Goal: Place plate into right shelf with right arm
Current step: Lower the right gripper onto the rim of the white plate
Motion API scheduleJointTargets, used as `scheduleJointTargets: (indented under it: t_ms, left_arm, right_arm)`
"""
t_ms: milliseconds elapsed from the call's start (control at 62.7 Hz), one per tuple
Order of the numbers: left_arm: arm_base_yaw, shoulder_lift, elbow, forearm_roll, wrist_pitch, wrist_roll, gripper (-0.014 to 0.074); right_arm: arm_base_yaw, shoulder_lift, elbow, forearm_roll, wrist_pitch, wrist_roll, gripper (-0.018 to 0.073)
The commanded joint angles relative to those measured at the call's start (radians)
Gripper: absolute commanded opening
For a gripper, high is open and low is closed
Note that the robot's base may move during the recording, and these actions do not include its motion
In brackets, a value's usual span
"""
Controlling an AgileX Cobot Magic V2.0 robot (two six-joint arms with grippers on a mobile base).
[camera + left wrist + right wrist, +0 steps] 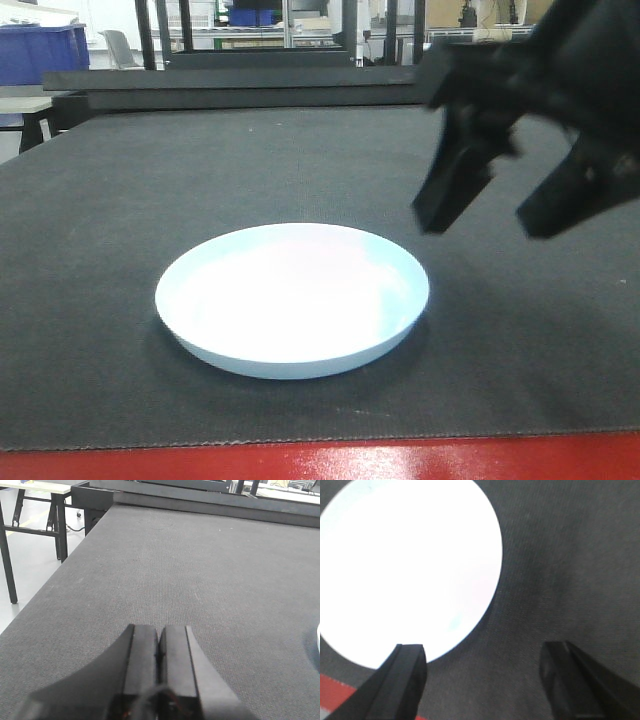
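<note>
We count one plate [292,300], two grippers, and two black fingers on each gripper. The plate is round and shallow, very pale blue-white, smooth, with a low raised rim. In the right wrist view it glares almost pure white [405,570]. It lies flat on the dark grey mat [300,150], near the front, where one red edge [320,462] shows below the mat.

The right gripper [490,225] hangs above the mat, to the right of the plate and apart from it. Its jaws are spread wide and hold nothing. From its own camera, one of its fingers [405,680] overlaps the plate's near rim and the other stands over bare mat.

The left gripper [159,630] hovers over bare mat with its jaws pressed together and nothing between them.

Far behind the table we see blue bins [40,50], too distant to count surely.
</note>
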Motion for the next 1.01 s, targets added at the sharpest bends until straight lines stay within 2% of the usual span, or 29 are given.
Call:
scheduleJointTargets:
  t_ms: [0, 351, 686, 798, 989]
  left_arm:
    - [-0.002, -0.006, 0.009, 0.0, -0.09, -0.006, -0.0047]
    - [-0.002, -0.006, 0.009, 0.0, -0.09, -0.006, -0.0047]
    - [-0.002, -0.006, 0.009, 0.0, -0.09, -0.006, -0.0047]
    - [-0.002, -0.006, 0.009, 0.0, -0.09, -0.006, -0.0047]
    - [-0.002, -0.006, 0.009, 0.0, -0.09, -0.006, -0.0047]
  right_arm:
    - [0.001, 0.03, -0.036, 0.042, -0.105, 0.001, 0.0624]
    - [0.001, 0.138, -0.036, 0.042, -0.219, 0.001, 0.0624]
    - [0.001, 0.179, -0.036, 0.064, -0.232, 0.001, 0.0613]
    - [0.001, 0.185, -0.036, 0.068, -0.234, 0.001, 0.0526]
    - [0.001, 0.185, -0.036, 0.068, -0.233, 0.001, 0.0327]
